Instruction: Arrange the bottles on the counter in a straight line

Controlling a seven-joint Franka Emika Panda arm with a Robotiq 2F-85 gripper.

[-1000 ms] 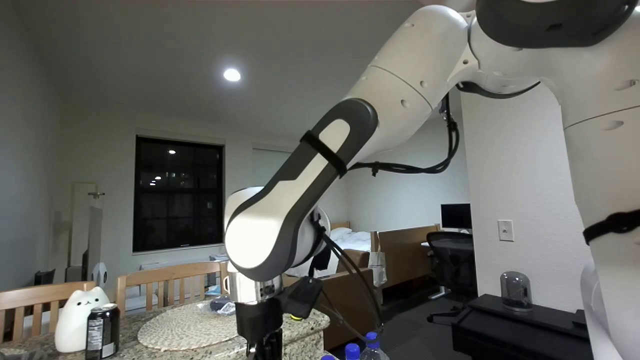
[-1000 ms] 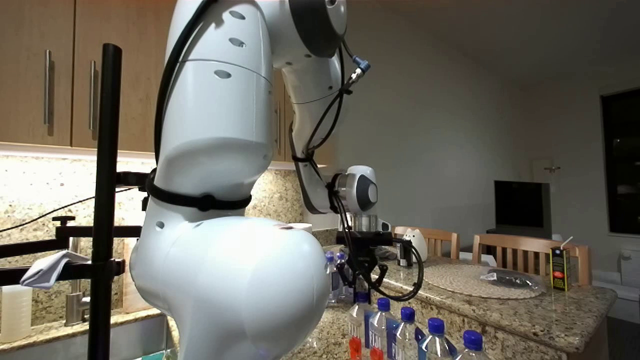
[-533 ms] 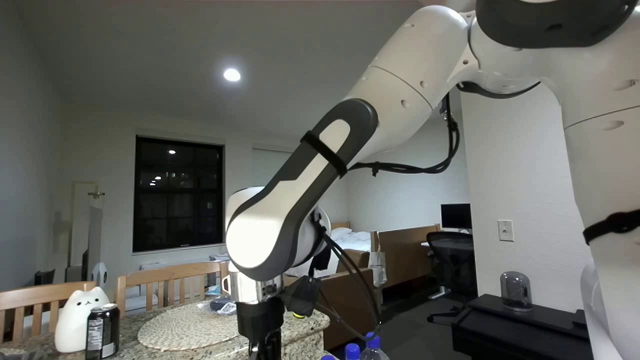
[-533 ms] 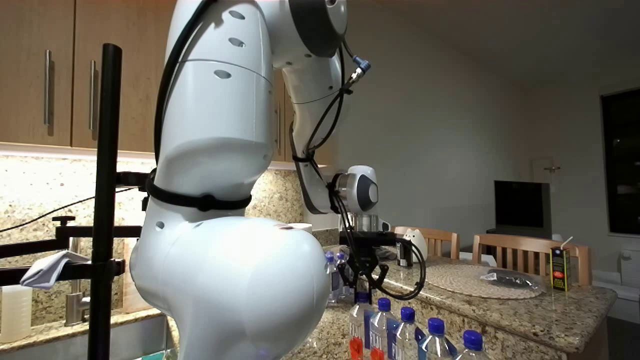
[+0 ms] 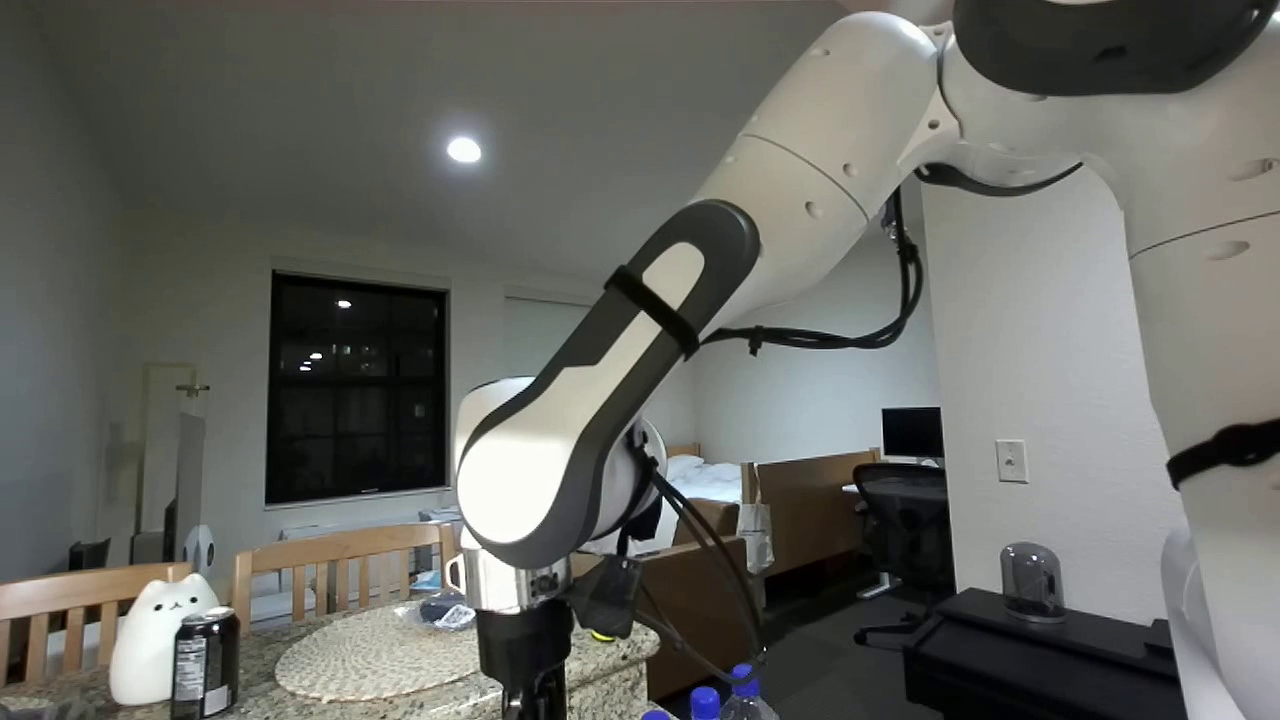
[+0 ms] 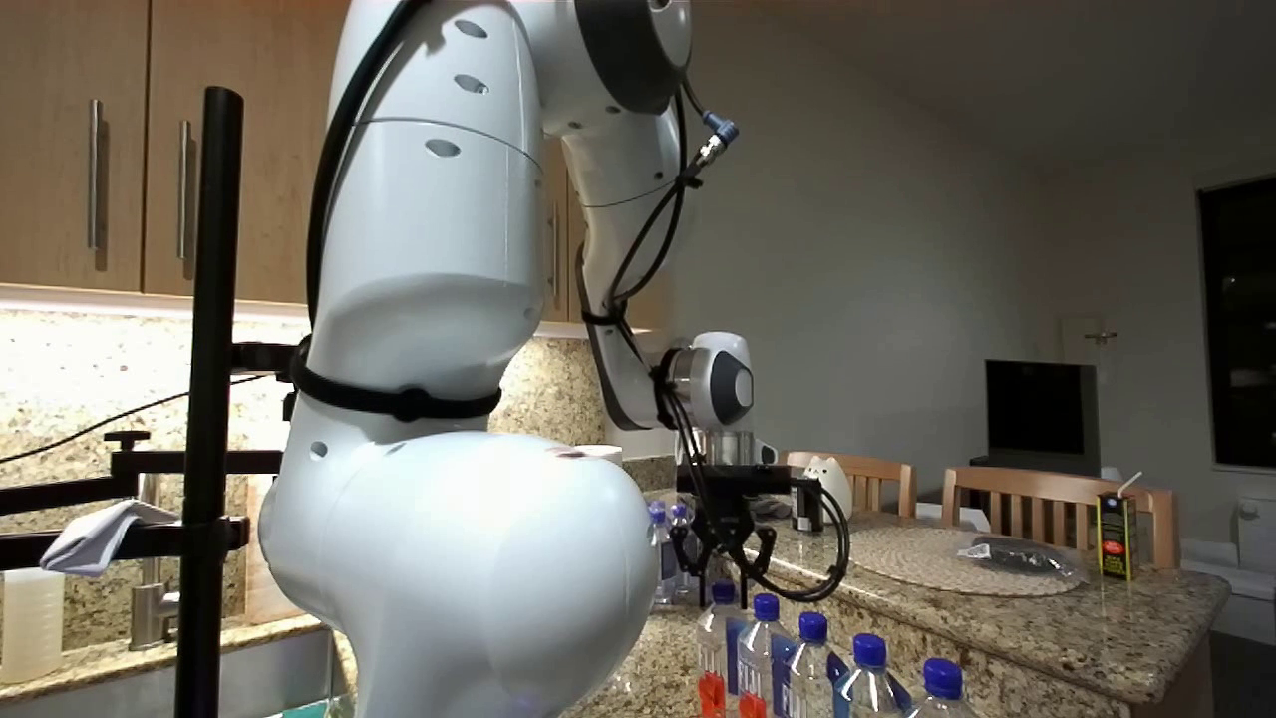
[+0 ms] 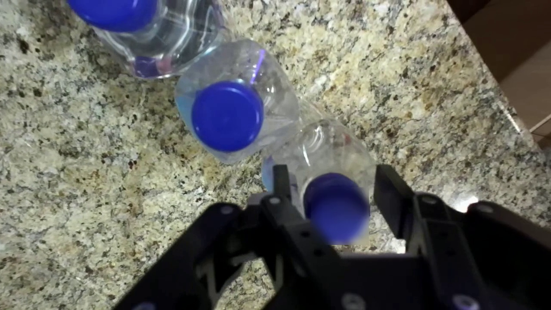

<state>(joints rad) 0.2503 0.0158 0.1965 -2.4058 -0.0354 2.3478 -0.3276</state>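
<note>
Looking at the gripper [image 7: 333,174] hanging right over the end bottle [image 7: 320,144], with fingers [image 7: 282,181] spread apart on either side of the blue cap [image 7: 336,206] and not pinching anything, judging by the wrist view. Can't make out any contact with the plastic. Got that bottle standing upright on the speckled counter [image 7: 107,232], at the far end of a line of bottles [image 6: 812,673], at least five long in an exterior view, with the neighbouring bottle [image 7: 275,103] right beside it; touching or barely apart, can't tell. Also seeing another two bottles [image 6: 666,558] farther back, partly hidden behind the arm [image 6: 498,568] and gripper. As for handling, probably light to middling, depending on the fill, and can't judge the fill from here. Expect thin, springy walls, so squeeze the body hard and probably end up with a dent and a skewed hold. Likely a touch slick too, being smooth plastic. Would go for the cap imo, or just under it: stiff, round, way less likely to buckle. Don't expect breakage from a knock, but do expect an easy topple into the neighbour. Centre on the cap, close slowly and evenly, ease off at firm resistance. Might swing a bit with a hold that high, so keep any lift small and any slide slow.
</note>
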